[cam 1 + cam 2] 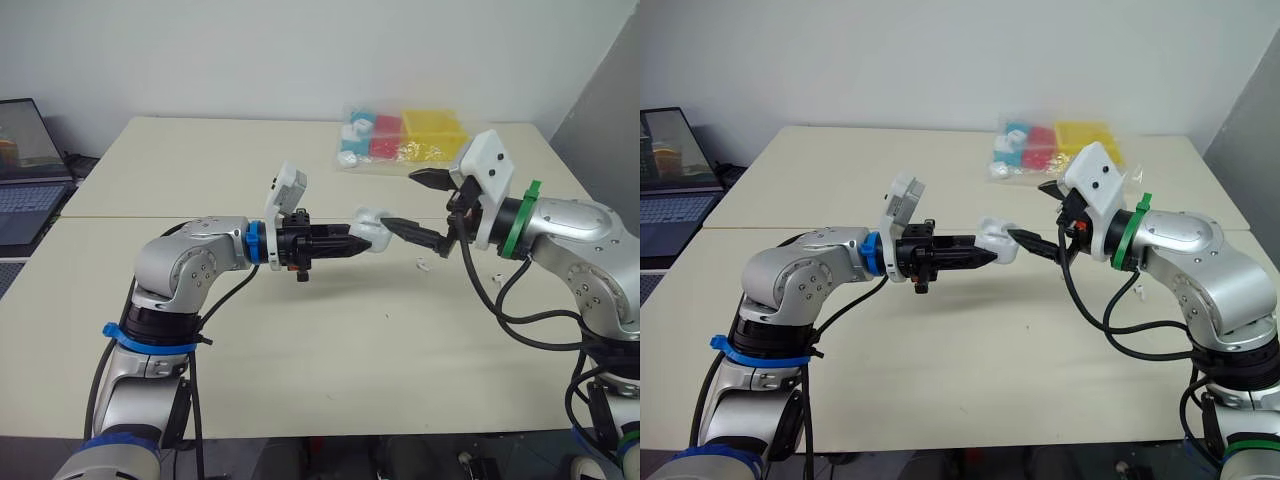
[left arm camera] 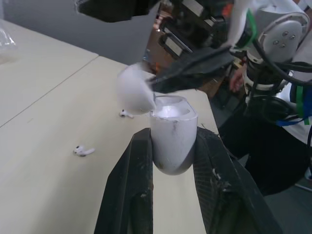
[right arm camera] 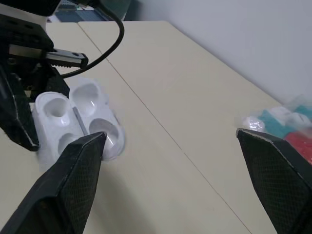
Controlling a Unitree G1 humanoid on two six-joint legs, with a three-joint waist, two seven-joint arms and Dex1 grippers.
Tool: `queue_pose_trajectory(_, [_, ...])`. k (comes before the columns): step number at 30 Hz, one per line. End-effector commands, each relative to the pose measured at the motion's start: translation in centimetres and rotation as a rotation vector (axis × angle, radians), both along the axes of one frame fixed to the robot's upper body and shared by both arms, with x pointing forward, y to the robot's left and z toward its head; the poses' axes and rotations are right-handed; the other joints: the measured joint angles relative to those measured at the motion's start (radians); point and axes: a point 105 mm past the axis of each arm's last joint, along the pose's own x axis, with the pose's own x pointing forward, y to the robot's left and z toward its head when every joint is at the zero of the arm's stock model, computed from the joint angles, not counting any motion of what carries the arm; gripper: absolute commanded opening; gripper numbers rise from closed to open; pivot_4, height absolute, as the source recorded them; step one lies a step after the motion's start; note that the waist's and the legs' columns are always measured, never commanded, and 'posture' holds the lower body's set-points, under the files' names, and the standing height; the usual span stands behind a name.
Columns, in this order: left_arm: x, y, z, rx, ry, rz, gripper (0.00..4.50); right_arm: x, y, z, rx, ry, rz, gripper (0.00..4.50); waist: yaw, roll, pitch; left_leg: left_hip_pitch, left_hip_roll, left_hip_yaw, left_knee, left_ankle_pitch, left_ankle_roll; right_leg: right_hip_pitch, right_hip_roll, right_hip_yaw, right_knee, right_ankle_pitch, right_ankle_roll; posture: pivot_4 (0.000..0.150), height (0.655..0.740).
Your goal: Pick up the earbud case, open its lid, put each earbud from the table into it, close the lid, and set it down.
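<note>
Both arms meet above the middle of the tabletop point(image 1: 300, 390), and I judge the step in hand to be the end of the lid-opening, just ahead of fetching the first earbud. To do it well, my left side should do nothing but hold: a firm, steady pinch with the two wells facing my right arm. My right side should press the lid only as far as the hinge allows. If it levers harder, the smooth shell could twist or slip out of the pinch. After that, the right arm should draw back clear of the lid before going down, so that it does not knock the lid shut.

On the left, my left fingers point(image 1: 358, 244) are pressed onto the earbud case point(image 1: 372, 234), one on each side of its rounded lower body. The case is held raised off the tabletop. Its lid point(image 2: 134, 92) is swung back and both wells look empty.

To the right, my right fingers point(image 1: 400, 200) are spread wide and grip nothing. The lower one's tip sits at the lid's edge, touching it or very nearly so. The upper one is well above and apart from the case.

Further right, one earbud point(image 1: 422, 265) lies on the tabletop beneath my right arm, with a second earbud point(image 1: 497, 276) beyond it.
</note>
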Motion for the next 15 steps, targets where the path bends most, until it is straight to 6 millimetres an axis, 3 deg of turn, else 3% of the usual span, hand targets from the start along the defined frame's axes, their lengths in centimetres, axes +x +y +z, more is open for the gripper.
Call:
queue_pose_trajectory(1, [-0.8, -0.3, 1.0, -0.019, -0.040, -0.046, 0.75, -0.1, -0.3, 1.5, 0.020, -0.049, -0.008, 4.47, 0.000, 0.000, 0.000, 0.000, 0.000, 0.000, 0.000, 0.000, 0.000, 0.000, 0.000, 0.000, 0.000, 0.000, 0.000, 0.150, 0.7400])
queue_pose_trajectory(8, [-0.7, -0.1, 0.8, -0.015, -0.039, -0.036, 0.75, -0.9, -0.1, 1.5, 0.040, -0.002, 0.033, 4.47, 0.000, 0.000, 0.000, 0.000, 0.000, 0.000, 0.000, 0.000, 0.000, 0.000, 0.000, 0.000, 0.000, 0.000, 0.000, 0.150, 0.7400])
queue_pose_trajectory(15, [0.6, 0.0, 0.9, -0.029, -0.133, 0.051, 0.75, -3.1, 0.3, 2.8, 0.104, 0.102, 0.145, 4.47, 0.000, 0.000, 0.000, 0.000, 0.000, 0.000, 0.000, 0.000, 0.000, 0.000, 0.000, 0.000, 0.000, 0.000, 0.000, 0.150, 0.7400])
